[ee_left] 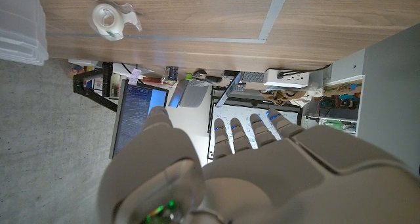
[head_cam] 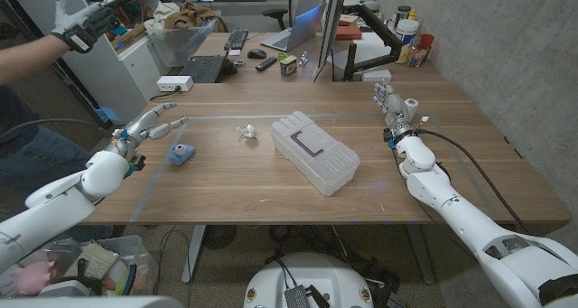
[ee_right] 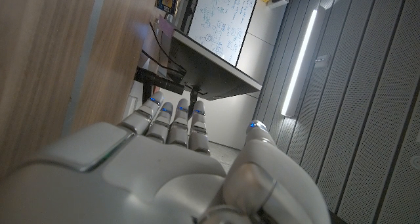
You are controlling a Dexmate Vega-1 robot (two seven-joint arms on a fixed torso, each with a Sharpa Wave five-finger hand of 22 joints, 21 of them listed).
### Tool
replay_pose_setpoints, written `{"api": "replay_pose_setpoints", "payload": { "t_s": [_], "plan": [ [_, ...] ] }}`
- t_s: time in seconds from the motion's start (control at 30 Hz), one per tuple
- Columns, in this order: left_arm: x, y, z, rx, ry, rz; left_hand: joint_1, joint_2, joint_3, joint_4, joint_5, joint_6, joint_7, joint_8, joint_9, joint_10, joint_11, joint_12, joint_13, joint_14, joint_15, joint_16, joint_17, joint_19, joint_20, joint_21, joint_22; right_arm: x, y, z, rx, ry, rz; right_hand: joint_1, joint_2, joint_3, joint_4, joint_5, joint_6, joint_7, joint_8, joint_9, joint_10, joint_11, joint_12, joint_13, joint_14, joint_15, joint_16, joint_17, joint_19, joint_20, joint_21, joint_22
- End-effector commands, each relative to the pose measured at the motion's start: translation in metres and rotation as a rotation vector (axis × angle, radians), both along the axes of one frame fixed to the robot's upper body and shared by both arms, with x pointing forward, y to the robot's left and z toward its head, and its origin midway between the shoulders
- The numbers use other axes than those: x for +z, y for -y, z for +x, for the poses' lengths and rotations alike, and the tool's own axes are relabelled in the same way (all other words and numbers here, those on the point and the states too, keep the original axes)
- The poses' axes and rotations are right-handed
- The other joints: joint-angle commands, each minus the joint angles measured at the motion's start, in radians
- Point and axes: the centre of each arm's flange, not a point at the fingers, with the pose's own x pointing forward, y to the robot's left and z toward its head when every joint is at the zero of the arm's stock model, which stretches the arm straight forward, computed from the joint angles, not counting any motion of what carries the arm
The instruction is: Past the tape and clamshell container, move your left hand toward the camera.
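Your left hand (head_cam: 144,127), fingers spread and holding nothing at the frame's left, hasn't crossed yet: next, sweep it right, past the tape (head_cam: 245,132) and container (head_cam: 314,152).

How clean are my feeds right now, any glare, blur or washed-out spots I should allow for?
Head view: sharp and evenly lit, soft sheen on the clear container, laptop screen behind glows blue. Left wrist view: the left hand up close looks soft, while the tape on the table is crisp. Right wrist view: the right hand is blurred, and a bright wall light strip blows out.
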Motion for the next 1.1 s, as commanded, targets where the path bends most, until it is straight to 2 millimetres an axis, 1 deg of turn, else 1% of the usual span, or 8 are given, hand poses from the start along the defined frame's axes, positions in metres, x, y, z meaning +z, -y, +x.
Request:
{"api": "replay_pose_setpoints", "payload": {
  "t_s": [0.03,0.37,0.67,0.77,0.87,0.97,1.07,1.1],
  "plan": [
    [-0.002,-0.006,0.004,0.028,-0.039,0.011,0.009,0.001,-0.005,-0.003,0.000,0.016,0.000,0.011,0.002,0.012,-0.013,0.007,0.002,0.003,-0.004,0.010,0.002,-0.004,0.009,0.005,0.005,-0.001,0.000,-0.001,-0.004,-0.003,-0.006,-0.001,0.008,0.000,-0.003,-0.002,0.011,-0.002,0.001,0.004,0.011,-0.001,0.004,0.003,0.012,0.002,0.000,0.006,0.005,0.000,0.001,0.004],
    [0.000,-0.010,0.008,0.043,-0.060,0.032,0.010,0.002,-0.006,-0.004,0.000,0.022,-0.001,0.011,0.001,0.018,-0.008,0.008,0.002,0.010,-0.004,0.012,0.002,-0.003,0.014,0.006,0.005,-0.002,0.001,-0.003,-0.009,-0.002,-0.009,-0.001,0.008,0.000,-0.003,-0.002,0.012,-0.003,0.001,0.004,0.010,-0.004,0.004,0.003,0.012,0.001,0.000,0.006,0.004,0.001,0.000,0.005],
    [-0.001,-0.010,0.018,0.042,-0.081,0.034,0.011,0.002,-0.006,-0.004,0.000,0.029,-0.001,0.012,0.001,0.020,-0.008,0.008,0.002,0.014,-0.005,0.013,0.002,-0.002,0.020,0.006,0.004,-0.004,0.003,-0.004,-0.010,-0.005,0.000,-0.001,0.008,0.000,-0.004,-0.002,0.013,-0.004,0.002,0.004,0.013,-0.003,0.004,0.003,0.014,0.001,0.000,0.006,0.004,0.002,0.000,0.005],
    [-0.002,-0.009,0.023,0.040,-0.092,0.035,0.012,0.002,-0.006,-0.005,0.000,0.029,-0.002,0.011,0.001,0.021,-0.012,0.008,0.002,0.015,-0.003,0.013,0.002,-0.001,0.024,0.007,0.004,-0.004,0.004,-0.004,-0.011,-0.002,0.001,-0.002,0.007,-0.001,-0.005,-0.002,0.013,-0.004,0.002,0.004,0.013,-0.007,0.004,0.003,0.013,0.001,0.000,0.006,0.004,0.003,0.000,0.005],
    [-0.003,-0.005,0.028,0.044,-0.105,0.052,0.013,0.002,-0.006,-0.005,0.000,0.029,-0.002,0.010,0.001,0.022,-0.005,0.008,0.003,0.014,-0.003,0.013,0.002,-0.001,0.027,0.007,0.004,-0.004,0.004,-0.004,-0.012,0.000,0.003,-0.002,0.007,-0.001,-0.005,-0.002,0.013,-0.004,0.002,0.004,0.015,-0.005,0.005,0.003,0.014,0.000,0.000,0.006,0.004,0.003,0.000,0.005],
    [-0.004,-0.001,0.032,0.046,-0.119,0.079,0.017,0.001,-0.006,-0.008,0.000,0.024,-0.004,0.008,0.001,0.020,-0.009,0.006,0.003,0.014,-0.004,0.012,0.002,-0.002,0.029,0.006,0.004,-0.004,0.004,-0.004,-0.010,0.003,0.003,-0.002,0.007,-0.001,-0.005,-0.002,0.013,-0.005,0.001,0.004,0.014,-0.004,0.004,0.003,0.014,0.000,0.000,0.006,0.004,0.003,0.000,0.005],
    [-0.004,0.004,0.034,0.056,-0.132,0.117,0.021,0.000,-0.006,-0.011,0.001,0.019,-0.005,0.005,0.001,0.017,-0.006,0.004,0.003,0.014,-0.004,0.012,0.002,-0.002,0.032,0.006,0.003,-0.004,0.004,-0.003,-0.008,0.003,0.005,-0.002,0.007,-0.001,-0.005,-0.002,0.012,-0.005,0.001,0.004,0.014,-0.005,0.004,0.003,0.014,0.000,0.000,0.006,0.004,0.003,0.000,0.005],
    [-0.004,0.005,0.035,0.057,-0.138,0.126,0.023,-0.001,-0.005,-0.012,0.001,0.017,-0.004,0.004,0.001,0.015,-0.010,0.004,0.003,0.013,-0.004,0.011,0.001,-0.002,0.033,0.006,0.003,-0.004,0.004,-0.003,-0.007,0.003,0.006,-0.002,0.007,-0.001,-0.005,-0.002,0.013,-0.004,0.001,0.004,0.016,0.000,0.005,0.003,0.014,0.000,0.000,0.006,0.004,0.003,0.000,0.005]
  ]
}}
